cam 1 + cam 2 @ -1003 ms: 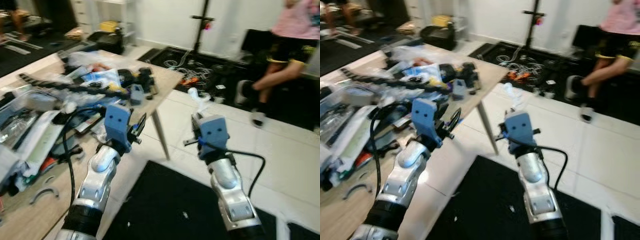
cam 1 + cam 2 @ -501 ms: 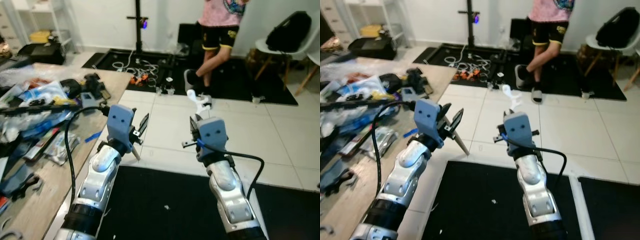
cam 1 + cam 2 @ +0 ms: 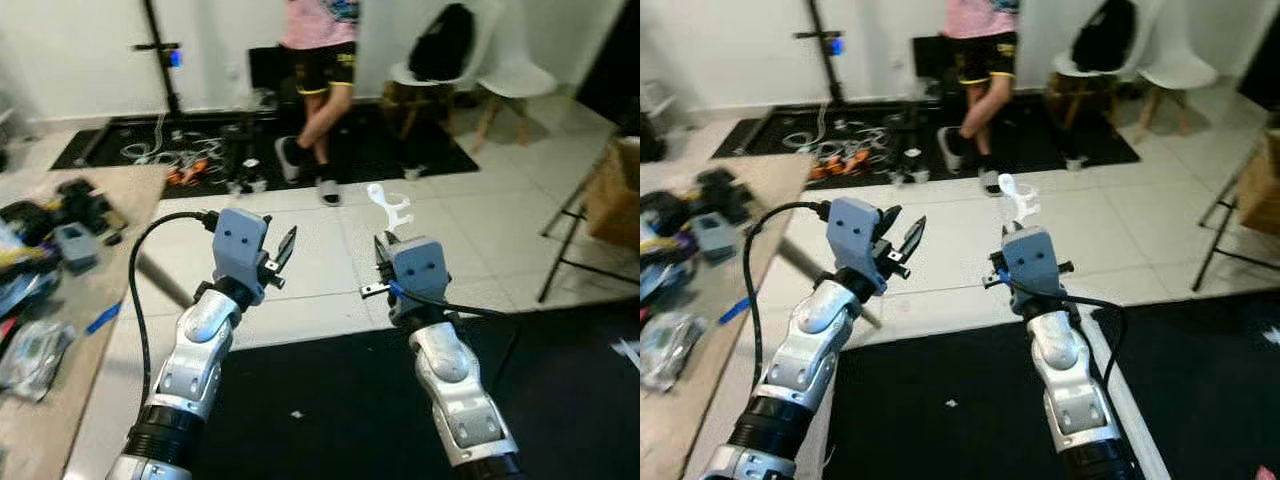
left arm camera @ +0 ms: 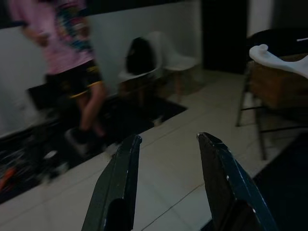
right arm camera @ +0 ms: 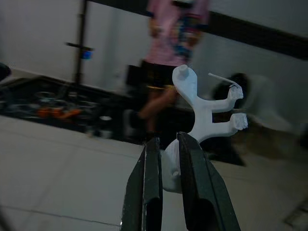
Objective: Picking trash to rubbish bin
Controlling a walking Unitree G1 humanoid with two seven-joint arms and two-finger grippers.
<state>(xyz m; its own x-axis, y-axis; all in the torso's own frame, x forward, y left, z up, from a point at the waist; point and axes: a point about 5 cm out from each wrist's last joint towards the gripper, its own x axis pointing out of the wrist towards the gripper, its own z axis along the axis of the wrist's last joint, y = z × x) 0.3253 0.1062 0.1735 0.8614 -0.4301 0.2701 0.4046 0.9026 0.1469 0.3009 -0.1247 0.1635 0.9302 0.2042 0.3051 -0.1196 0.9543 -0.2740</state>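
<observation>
The person is cut off above the waist by the picture's top edge, and is blurred in both wrist views. The table runs out past the left edge, its clutter too small to name. The white plastic piece has its lower end hidden between the right gripper fingers.

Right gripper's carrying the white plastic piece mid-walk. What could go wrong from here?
1. The right gripper pinches only the base of the white plastic piece; most of it sticks out past the fingers, so a jolt might lever it loose.
2. A person stands on the floor ahead, a possible collision if the robot heads that way.
3. No bin can be seen; the cardboard box is the only candidate.
</observation>
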